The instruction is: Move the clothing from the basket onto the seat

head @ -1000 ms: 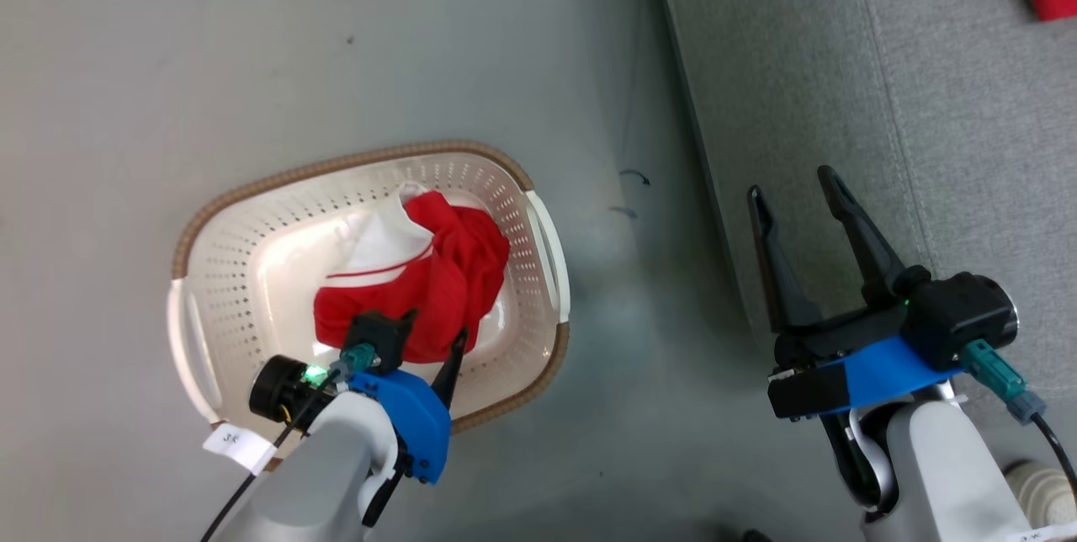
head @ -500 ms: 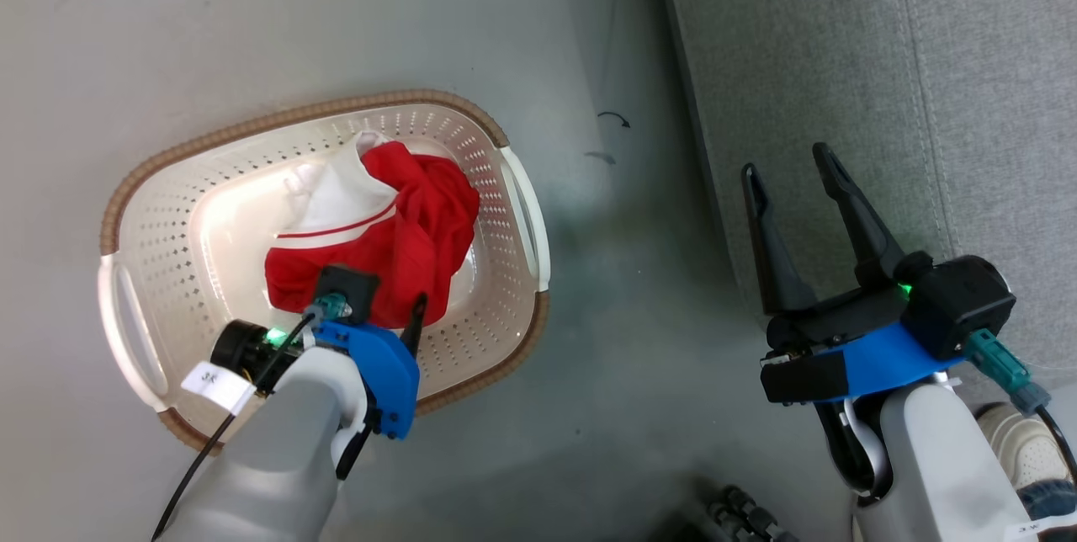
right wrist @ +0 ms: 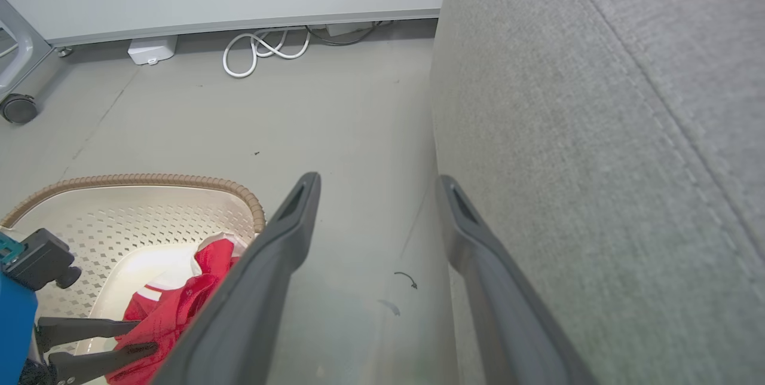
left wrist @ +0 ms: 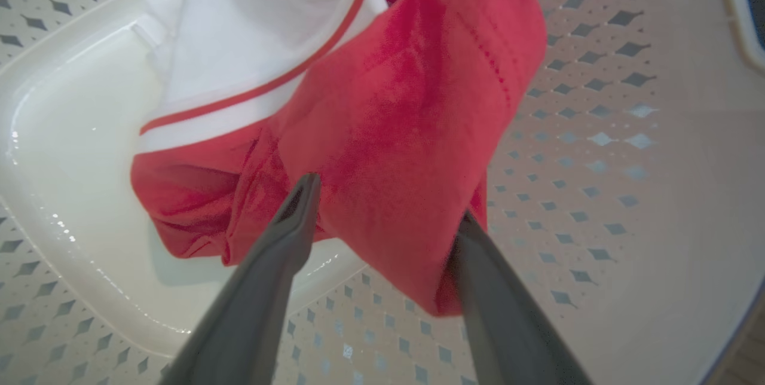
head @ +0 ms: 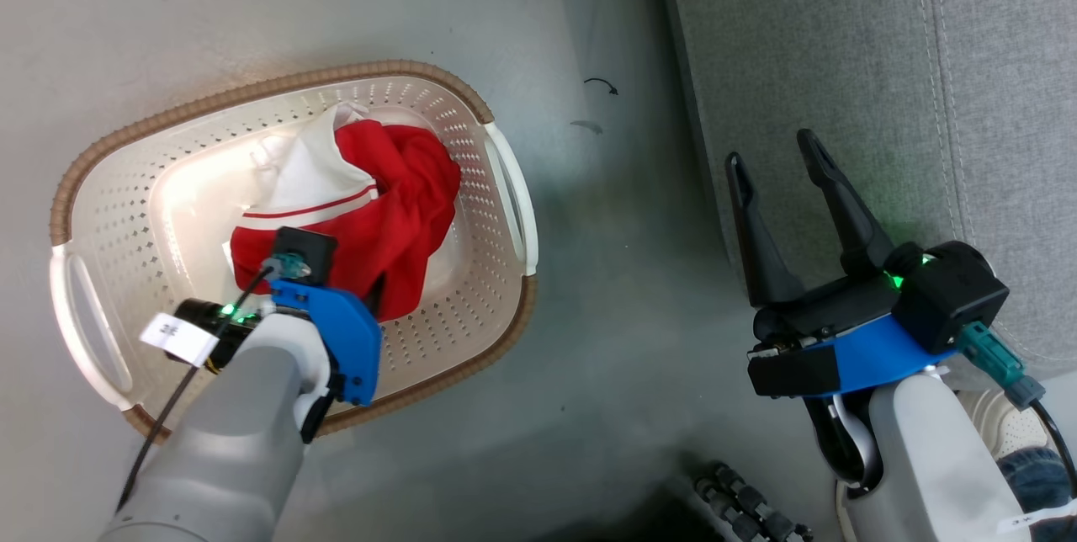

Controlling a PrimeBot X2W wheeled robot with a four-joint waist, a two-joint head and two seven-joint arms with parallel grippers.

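The cream basket with a brown rim stands on the floor. Inside it lies the clothing, a crumpled red garment with a white panel and a red stripe. My left gripper reaches down into the basket. In the left wrist view this gripper is open, its two fingers astride a hanging fold of the red clothing; the right finger is partly behind the cloth. My right gripper stands open and empty over the front edge of the grey seat. The right wrist view has it beside the seat.
Grey floor separates basket and seat. A white shoe with a blue trouser leg shows at the lower right, and a black ridged object at the bottom. Far off along the wall lie a white cable coil and a caster wheel.
The head camera has shifted, sliding the whole picture. My left gripper has gone further in over the red clothing, from its near edge to astride a fold. The right gripper stays open.
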